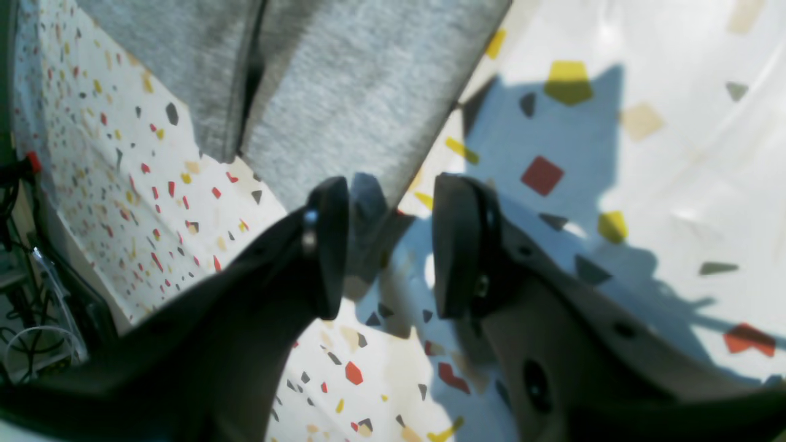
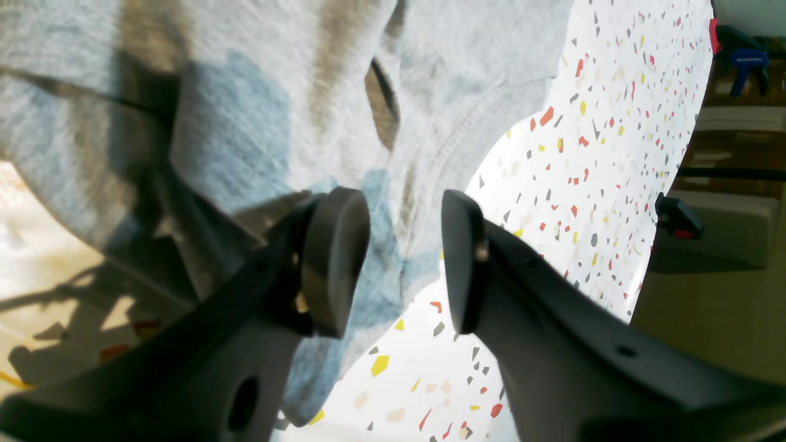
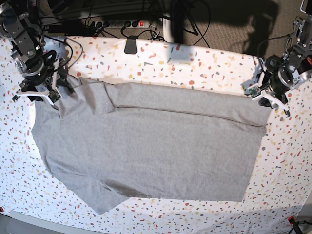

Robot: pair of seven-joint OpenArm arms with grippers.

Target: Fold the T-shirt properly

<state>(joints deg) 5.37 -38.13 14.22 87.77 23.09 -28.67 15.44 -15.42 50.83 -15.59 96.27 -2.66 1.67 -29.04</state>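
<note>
T-shirt (image 3: 151,151) (one) on table (image 3: 204,63), left hand (image 1: 390,245) spread, right hand (image 2: 405,258) spread

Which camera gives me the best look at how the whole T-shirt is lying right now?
The base view: it shows the whole T-shirt spread flat on the table, far edge folded over. The left wrist view shows only a grey corner ahead of the open left gripper; the right wrist view shows rumpled fabric.

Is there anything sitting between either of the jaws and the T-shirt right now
Nothing visible does. The left gripper is at a corner of the T-shirt and the right gripper is over its edge; both sets of jaws are open, with only cloth and table below.
</note>
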